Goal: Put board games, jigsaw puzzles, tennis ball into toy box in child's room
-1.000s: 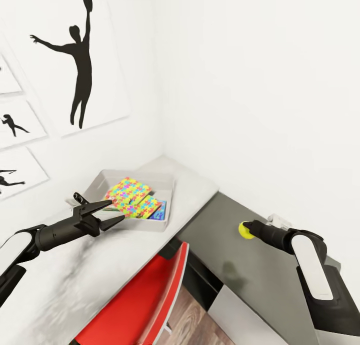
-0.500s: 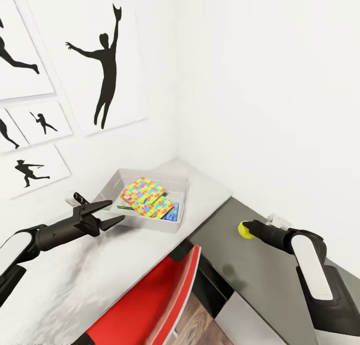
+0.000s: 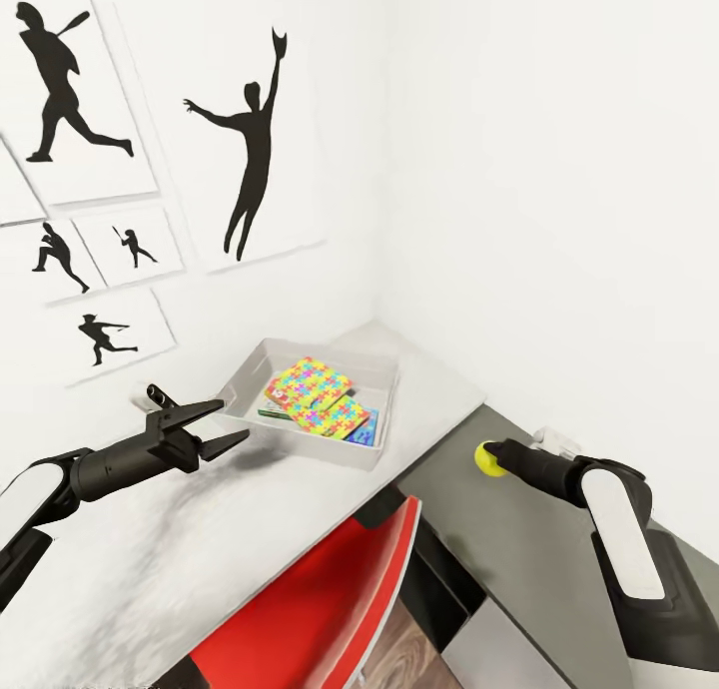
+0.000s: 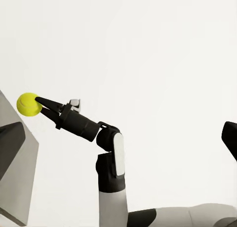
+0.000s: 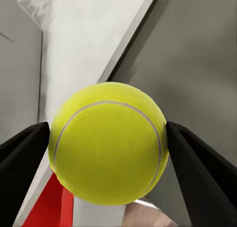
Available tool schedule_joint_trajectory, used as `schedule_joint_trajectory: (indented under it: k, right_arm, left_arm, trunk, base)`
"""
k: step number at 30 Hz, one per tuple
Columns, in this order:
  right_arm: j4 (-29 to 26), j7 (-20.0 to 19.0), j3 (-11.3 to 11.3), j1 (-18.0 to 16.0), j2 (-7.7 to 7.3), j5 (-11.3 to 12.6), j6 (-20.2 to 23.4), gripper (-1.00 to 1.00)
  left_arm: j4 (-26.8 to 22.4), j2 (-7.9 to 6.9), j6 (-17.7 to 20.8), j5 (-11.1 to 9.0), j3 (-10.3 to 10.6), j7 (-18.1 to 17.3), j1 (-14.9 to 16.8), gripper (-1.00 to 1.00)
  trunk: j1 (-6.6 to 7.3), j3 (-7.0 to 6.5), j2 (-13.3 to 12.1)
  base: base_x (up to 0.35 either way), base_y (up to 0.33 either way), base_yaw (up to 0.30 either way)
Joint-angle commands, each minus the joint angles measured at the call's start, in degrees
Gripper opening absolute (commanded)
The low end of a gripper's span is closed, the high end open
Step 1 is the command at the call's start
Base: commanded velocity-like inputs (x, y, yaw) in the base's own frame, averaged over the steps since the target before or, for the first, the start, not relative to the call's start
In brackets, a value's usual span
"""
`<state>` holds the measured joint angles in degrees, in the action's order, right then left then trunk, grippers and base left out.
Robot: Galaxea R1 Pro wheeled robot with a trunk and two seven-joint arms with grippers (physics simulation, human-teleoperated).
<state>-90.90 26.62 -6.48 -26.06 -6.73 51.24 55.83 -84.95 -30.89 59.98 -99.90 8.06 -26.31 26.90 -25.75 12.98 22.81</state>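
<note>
Right gripper (image 3: 491,459) clamped on tennis ball (image 3: 487,459) — left gripper (image 3: 228,421) spread, empty, toy box (image 3: 384,439) just beyond; no legible print.

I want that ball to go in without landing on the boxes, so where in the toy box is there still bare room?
In the toy box, bare floor lies along the far wall and in the corner nearest the left gripper. The jigsaw puzzles and a blue box crowd the middle and near right. The right gripper holds the tennis ball.
</note>
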Motion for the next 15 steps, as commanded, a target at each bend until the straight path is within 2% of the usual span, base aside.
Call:
schedule_joint_trajectory:
  k: [1, 15]
  right_arm:
    - [-0.1, 0.5, 0.0, 0.0, -0.02, 0.6, 0.1, -1.0]
    - [-0.1, -1.8, -0.1, 0.0, -0.03, 0.5, 0.0, -1.0]
  left_arm:
    - [0.0, -0.05, 0.0, 0.3, 0.1, -0.5, 0.1, 1.0]
    - [0.0, -0.02, 0.0, 0.3, 0.1, -0.5, 0.1, 1.0]
  trunk:
    - [-0.04, 0.03, 0.1]
    - [-0.04, -1.16, 0.1]
  base:
    - [0.0, 0.0, 0.155]
    - [0.0, 0.0, 0.153]
